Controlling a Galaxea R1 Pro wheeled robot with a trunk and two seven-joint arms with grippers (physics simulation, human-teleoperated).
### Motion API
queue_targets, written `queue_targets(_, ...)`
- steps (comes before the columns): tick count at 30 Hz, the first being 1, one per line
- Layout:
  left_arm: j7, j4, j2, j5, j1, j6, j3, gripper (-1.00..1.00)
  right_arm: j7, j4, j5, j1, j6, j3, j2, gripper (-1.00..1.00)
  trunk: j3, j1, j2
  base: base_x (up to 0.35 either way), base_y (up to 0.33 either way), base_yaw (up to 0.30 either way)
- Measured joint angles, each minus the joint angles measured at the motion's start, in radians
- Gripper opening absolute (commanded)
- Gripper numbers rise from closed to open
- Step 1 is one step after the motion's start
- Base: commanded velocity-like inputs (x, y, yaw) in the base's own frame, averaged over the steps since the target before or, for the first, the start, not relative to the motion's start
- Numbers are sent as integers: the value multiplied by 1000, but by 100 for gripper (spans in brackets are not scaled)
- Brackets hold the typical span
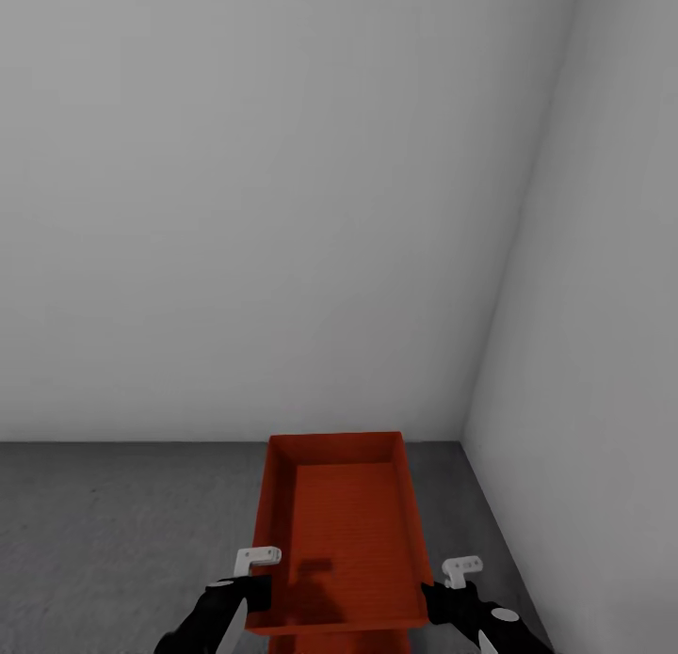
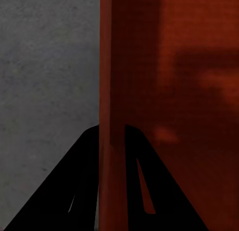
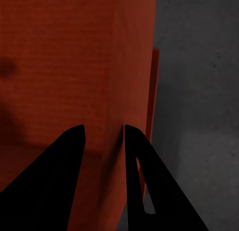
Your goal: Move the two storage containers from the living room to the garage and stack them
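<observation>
Plain pale grey walls meet in a corner far right, above the dark grey speckled concrete floor of the garage. Near centre, an orange-red open rectangular storage container hangs between both arms; beneath its near edge a second orange-red strip shows, probably the other container, so stacking seems underway. The left gripper and right gripper each pinch a thin side wall. Next: lower squarely, then release.
</observation>
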Motion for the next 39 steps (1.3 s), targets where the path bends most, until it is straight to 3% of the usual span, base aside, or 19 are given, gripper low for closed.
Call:
queue_targets(6,0,3,0,2,0,-3,-1,-100,-1,0,0,0,0,1,0,-100,-21,15,-28,0,0,0)
queue_targets(15,-2,1,-1,-5,0,-2,6,-100,-1,0,0,0,0,0,1,-100,-21,15,-28,0,0,0)
queue_targets(25,-2,13,-1,-3,0,-15,10,-100,-2,0,1,0,0,5,-1,-100,-21,16,-28,-246,0,0)
queue_targets(39,-2,0,-2,-9,0,-3,9,-100,-1,0,-1,0,-1,1,1,-100,-21,15,-28,-15,0,0)
